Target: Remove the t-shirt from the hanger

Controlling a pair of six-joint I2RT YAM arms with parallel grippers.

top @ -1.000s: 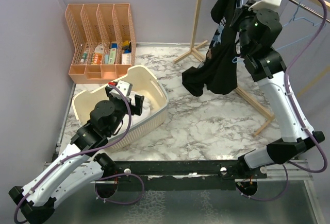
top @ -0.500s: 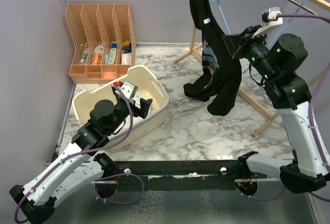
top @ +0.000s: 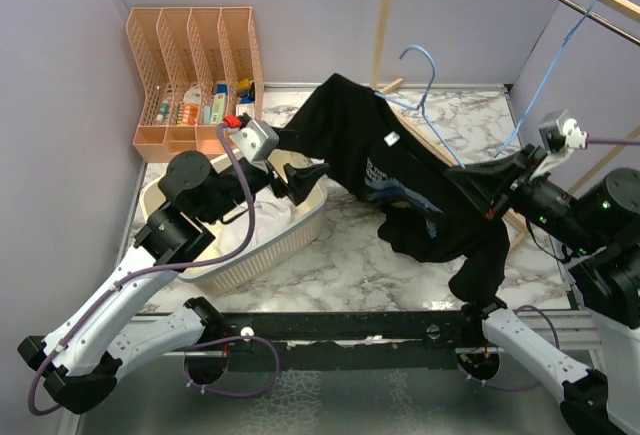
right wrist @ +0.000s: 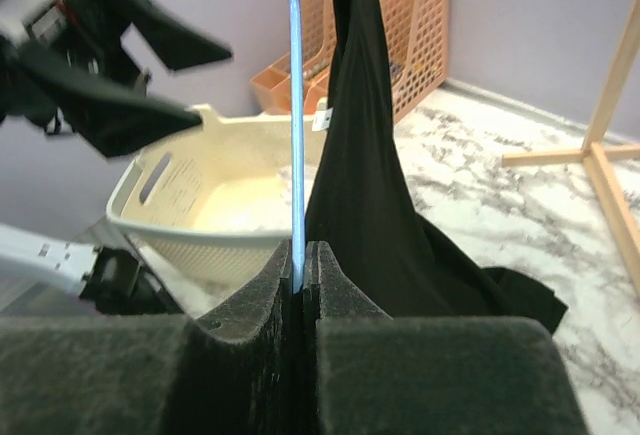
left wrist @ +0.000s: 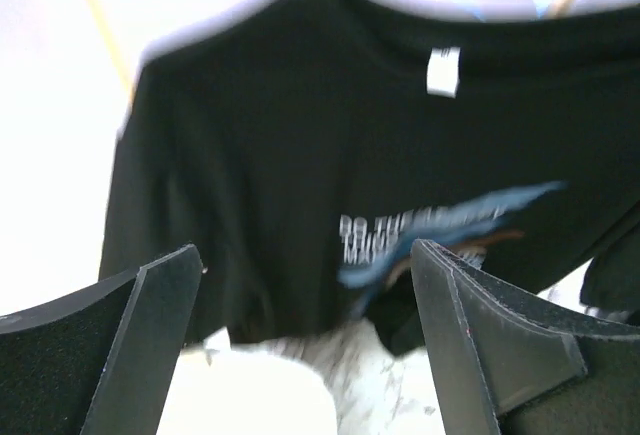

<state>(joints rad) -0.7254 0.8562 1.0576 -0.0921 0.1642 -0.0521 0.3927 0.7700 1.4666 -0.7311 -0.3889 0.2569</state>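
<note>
A black t-shirt with a blue print hangs stretched on a blue wire hanger, over the marble table. My right gripper is shut on the hanger's wire; in the right wrist view the blue hanger is pinched between the right gripper's closed fingers, with the t-shirt draped just beyond. My left gripper stands open at the shirt's left shoulder. In the left wrist view the t-shirt fills the space ahead of the left gripper, with nothing between the fingers.
A cream laundry basket sits under the left arm. At the back left stands a peach desk organizer holding small items. A wooden clothes rack rises at the back, and another blue hanger hangs on its rail at the right.
The right arm has moved away from the rail, carrying hanger and t-shirt toward the front of the table. The left arm has risen out of the basket toward the shirt, its jaws a little wider.
</note>
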